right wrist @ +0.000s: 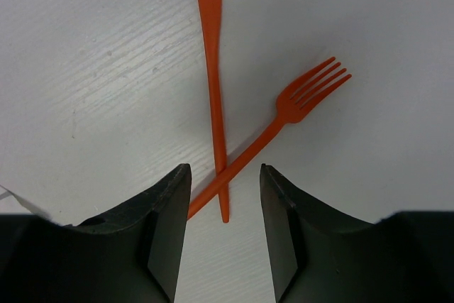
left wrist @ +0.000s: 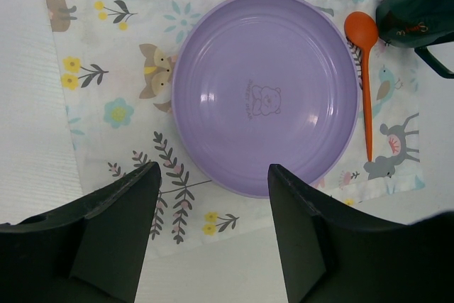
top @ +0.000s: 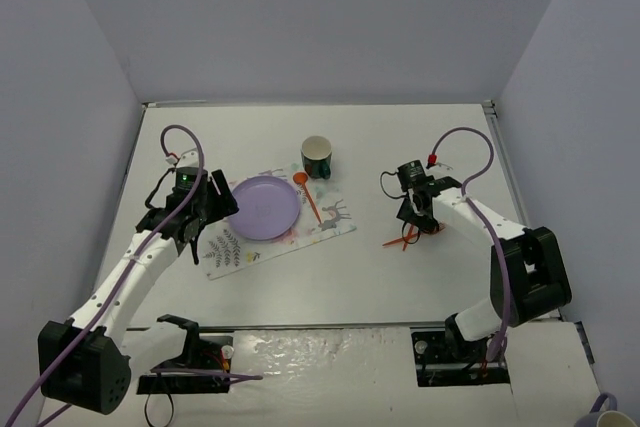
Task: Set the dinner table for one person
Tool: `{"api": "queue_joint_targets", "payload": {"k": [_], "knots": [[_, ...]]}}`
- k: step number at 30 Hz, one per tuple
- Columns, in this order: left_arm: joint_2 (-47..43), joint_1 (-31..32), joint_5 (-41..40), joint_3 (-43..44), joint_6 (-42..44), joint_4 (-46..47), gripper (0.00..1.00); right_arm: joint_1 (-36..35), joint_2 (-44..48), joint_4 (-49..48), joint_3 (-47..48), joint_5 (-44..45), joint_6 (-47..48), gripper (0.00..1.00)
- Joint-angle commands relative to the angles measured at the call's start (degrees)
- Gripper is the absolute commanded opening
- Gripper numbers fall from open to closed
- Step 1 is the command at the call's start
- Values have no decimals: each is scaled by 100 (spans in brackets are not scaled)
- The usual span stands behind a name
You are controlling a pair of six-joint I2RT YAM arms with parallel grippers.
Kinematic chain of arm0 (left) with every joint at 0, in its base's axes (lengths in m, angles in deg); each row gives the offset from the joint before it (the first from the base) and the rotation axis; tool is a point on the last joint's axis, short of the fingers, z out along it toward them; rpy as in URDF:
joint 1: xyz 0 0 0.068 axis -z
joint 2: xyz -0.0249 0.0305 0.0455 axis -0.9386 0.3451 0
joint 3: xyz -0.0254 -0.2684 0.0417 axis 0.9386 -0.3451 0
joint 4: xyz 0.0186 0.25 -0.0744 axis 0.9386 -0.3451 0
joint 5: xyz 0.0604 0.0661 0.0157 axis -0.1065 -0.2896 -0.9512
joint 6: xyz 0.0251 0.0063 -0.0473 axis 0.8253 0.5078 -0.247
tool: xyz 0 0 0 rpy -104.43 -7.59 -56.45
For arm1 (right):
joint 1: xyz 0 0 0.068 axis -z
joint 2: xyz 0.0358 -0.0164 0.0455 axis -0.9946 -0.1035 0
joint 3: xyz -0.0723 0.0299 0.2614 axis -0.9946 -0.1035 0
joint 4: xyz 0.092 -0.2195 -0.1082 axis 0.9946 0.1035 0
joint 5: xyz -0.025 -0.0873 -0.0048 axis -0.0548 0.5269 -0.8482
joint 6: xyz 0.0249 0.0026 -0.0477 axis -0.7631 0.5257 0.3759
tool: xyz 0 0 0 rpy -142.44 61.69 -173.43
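The right arm is angling down, its right gripper (right wrist: 223, 175) open astride the crossed knife (right wrist: 213, 69) and fork (right wrist: 305, 94) on the counter (right wrist: 106, 69) — the left gripper (left wrist: 213, 172), also released, is hovering over the plate (left wrist: 266, 90).

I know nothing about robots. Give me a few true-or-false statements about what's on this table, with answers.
1. The round purple plastic plate sits on the white placemat printed with animals and leaves. True.
2. The orange plastic spoon lies inside the plate. False: it lies on the placemat, beside the plate.
3. The orange plastic knife and orange plastic fork lie crossed on the white tabletop. True.
4. The right hand grips the dark green cup. False: it hovers open over the crossed knife and fork.
5. The left hand is open and empty. True.
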State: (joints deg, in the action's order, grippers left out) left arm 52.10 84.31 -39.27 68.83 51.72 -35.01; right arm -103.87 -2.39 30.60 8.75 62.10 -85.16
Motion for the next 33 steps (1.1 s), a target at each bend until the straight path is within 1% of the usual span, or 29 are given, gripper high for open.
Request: {"api": "queue_joint_targets", "payload": {"k": [1, 3, 16, 18, 19, 20, 21, 22, 24, 28, 31, 33], "knots": [[-2, -26, -10, 81, 31, 273, 59, 199, -270, -537, -37, -137, 168, 40], [34, -26, -19, 81, 31, 291, 59, 303, -345, -777, -77, -323, 271, 39], [216, -26, -23, 95, 9, 366, 59, 676, -1020, -1366, -267, -503, 495, 37], [254, -26, -11, 98, 13, 379, 59, 680, -1113, -1472, -287, -509, 499, 34], [254, -26, -11, 98, 6, 379, 59, 680, -1209, -1487, -280, -531, 492, 31], [261, -26, -18, 98, 4, 386, 59, 680, -1259, -1527, -287, -668, 498, 11], [259, -26, -23, 98, 4, 384, 59, 680, -1299, -1592, -291, -783, 503, 5], [255, -26, -26, 98, 4, 381, 59, 680, -1337, -1661, -295, -892, 507, 1], [253, -26, -38, 98, 5, 378, 59, 679, -1353, -1700, -285, -1050, 495, 0], [245, -26, -78, 98, 6, 369, 59, 593, -959, -1684, -174, -1221, 630, 0], [261, -26, -91, 91, -11, 403, 59, 204, -347, -1468, 157, -1083, 732, 0], [280, -26, -59, 92, -31, 436, 59, -216, -9, -1324, 466, -867, 874, 0]]}}
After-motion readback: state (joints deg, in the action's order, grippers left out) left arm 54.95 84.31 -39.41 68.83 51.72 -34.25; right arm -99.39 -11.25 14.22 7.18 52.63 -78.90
